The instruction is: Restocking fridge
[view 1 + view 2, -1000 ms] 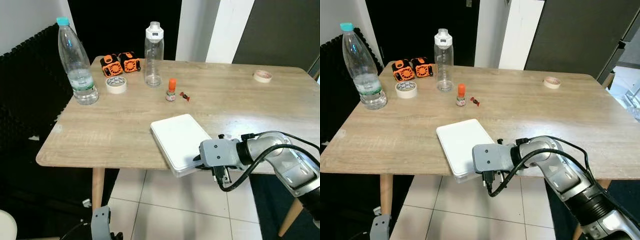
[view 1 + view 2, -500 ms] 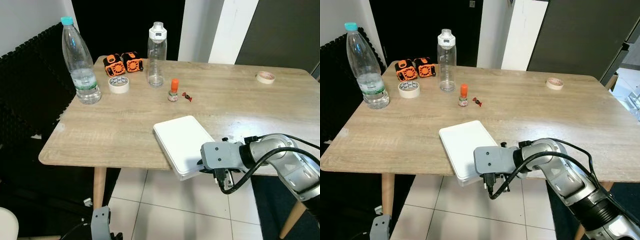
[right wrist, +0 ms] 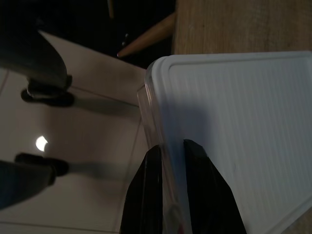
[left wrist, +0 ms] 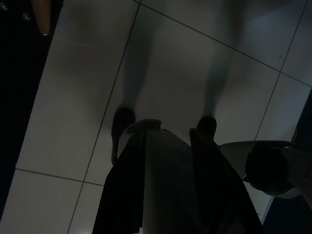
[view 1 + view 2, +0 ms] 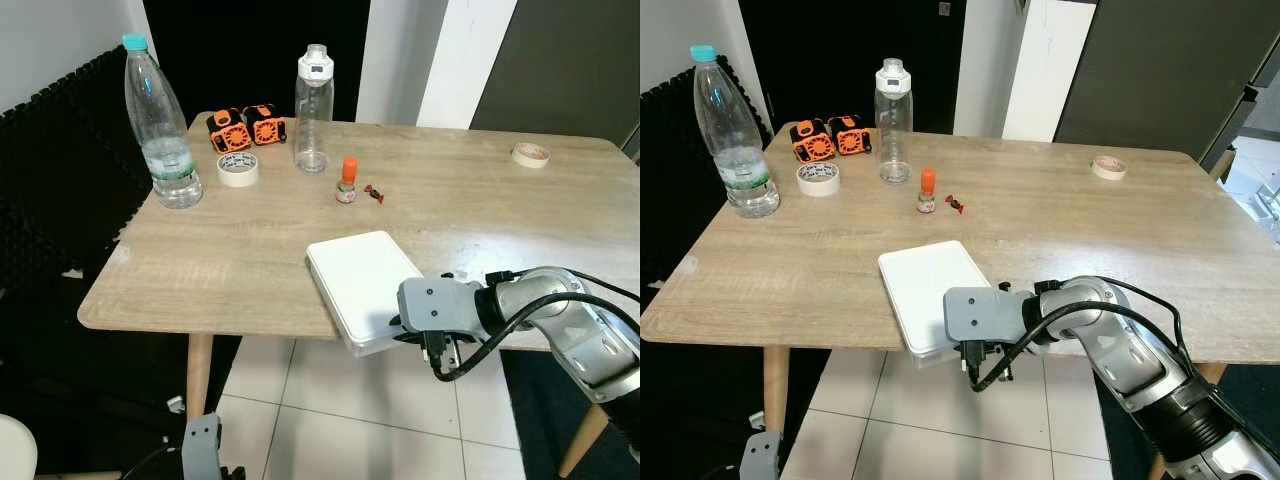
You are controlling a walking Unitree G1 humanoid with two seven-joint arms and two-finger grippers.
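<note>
Right end effector (image 3: 168, 148) pinches the rim of the white lidded container (image 5: 362, 285), fingers (image 3: 202, 170) narrow on its near corner; I see that container overhanging the desk (image 5: 230, 250) edge at 6 o'clock; left end effector (image 4: 165, 134) hangs over floor tiles (image 4: 73, 97), fingers apart.

White lidded box (image 5: 362, 285) on pale wood-grain table (image 5: 230, 250) — orange-capped little bottle (image 5: 346, 180), black-and-orange gadgets (image 5: 246, 126).
</note>
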